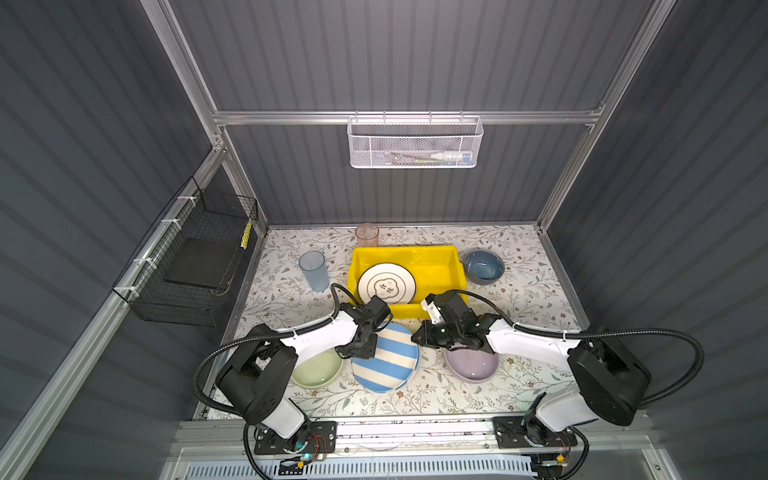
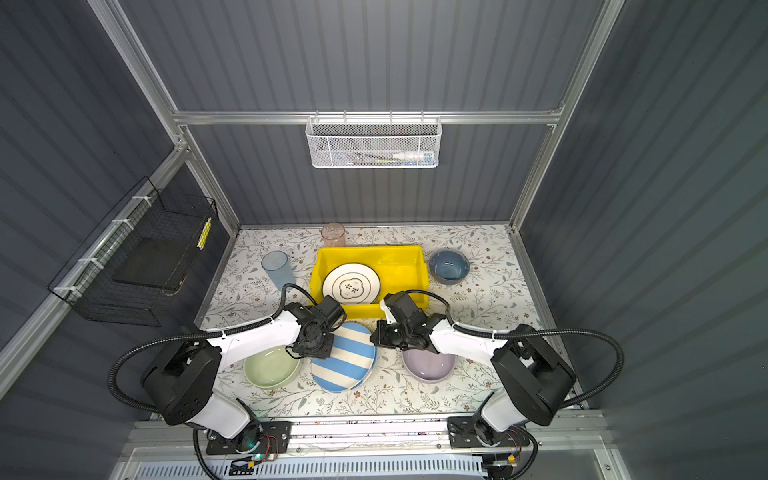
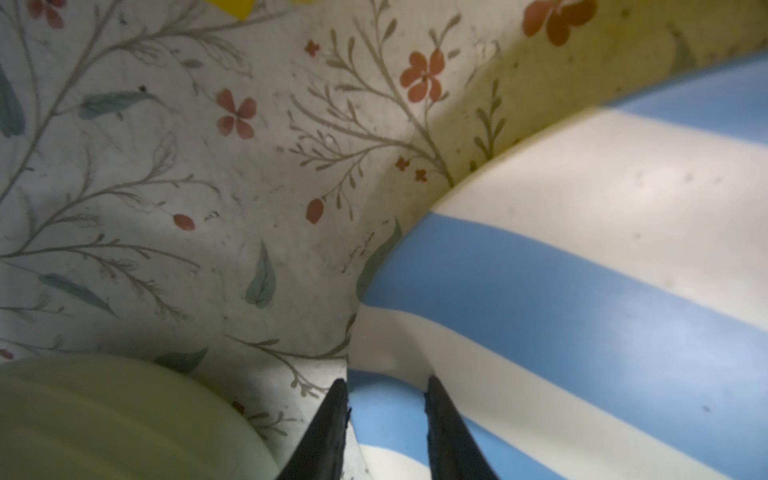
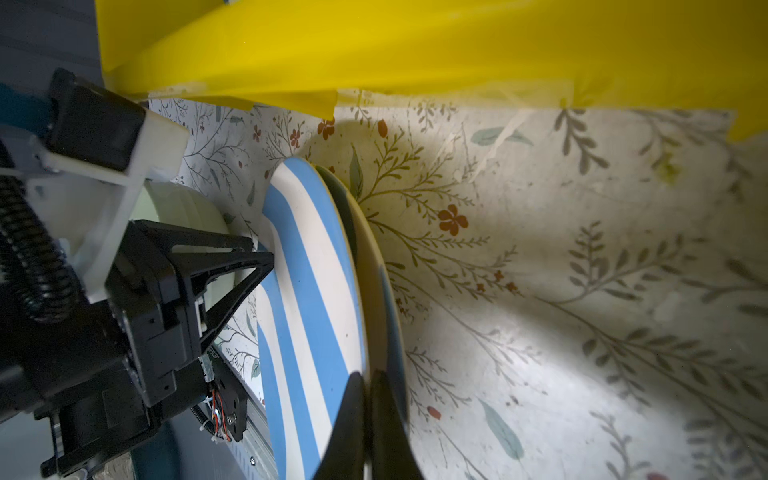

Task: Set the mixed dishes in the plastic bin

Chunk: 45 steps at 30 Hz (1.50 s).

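The blue-white striped plate (image 1: 390, 361) (image 4: 307, 291) lies on another plate (image 4: 378, 291) at the front middle, its far edge raised off that plate. My right gripper (image 1: 417, 336) (image 4: 368, 380) is shut on its right rim. At the plate's left rim my left gripper (image 1: 361, 345) (image 3: 386, 386) is open, with the rim between its fingers. The yellow plastic bin (image 1: 407, 249) holds a lettered plate (image 1: 386, 284). On the table are a pale green bowl (image 1: 318, 370), a lilac bowl (image 1: 471, 365), a blue bowl (image 1: 483, 266), a blue tumbler (image 1: 313, 270) and a pink tumbler (image 1: 367, 235).
A black wire basket (image 1: 195, 257) hangs on the left wall and a white mesh basket (image 1: 413, 143) on the back rail. The bin's front wall (image 4: 415, 54) stands just behind both grippers. The green bowl (image 3: 104, 415) sits close beside the left fingers.
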{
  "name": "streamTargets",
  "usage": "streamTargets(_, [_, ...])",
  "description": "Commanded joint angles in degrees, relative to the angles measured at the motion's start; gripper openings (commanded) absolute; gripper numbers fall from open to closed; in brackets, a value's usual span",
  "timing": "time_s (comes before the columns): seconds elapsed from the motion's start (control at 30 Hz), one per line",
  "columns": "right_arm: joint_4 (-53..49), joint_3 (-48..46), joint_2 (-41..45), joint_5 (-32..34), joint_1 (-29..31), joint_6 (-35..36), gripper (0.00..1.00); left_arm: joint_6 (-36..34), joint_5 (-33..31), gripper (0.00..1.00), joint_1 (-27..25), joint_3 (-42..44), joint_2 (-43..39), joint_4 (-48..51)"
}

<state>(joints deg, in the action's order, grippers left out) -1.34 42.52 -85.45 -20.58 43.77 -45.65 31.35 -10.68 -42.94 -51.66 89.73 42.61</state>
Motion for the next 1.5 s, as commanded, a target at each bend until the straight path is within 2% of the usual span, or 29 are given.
streamTargets(0.0, [0.62,-0.74,1.55,-0.87,-0.25,0.82,0.0,0.85,3.1,0.36,-0.16,-2.39,-0.9,-1.03])
streamTargets(0.63, [-1.31,-4.14,9.2,-2.8,-4.07,2.76,0.0,1.17,1.89,0.42,0.65,-8.85,-8.54,5.54])
streamTargets(1.1, [1.42,-4.47,10.82,-12.34,-7.59,3.38,0.0,-1.93,5.47,0.45,9.91,-7.5,-14.13,6.4])
streamTargets(1.47, [-0.76,-1.91,13.95,-17.96,-11.1,4.69,0.0,-3.49,4.84,0.48,12.52,-8.5,-14.41,7.14])
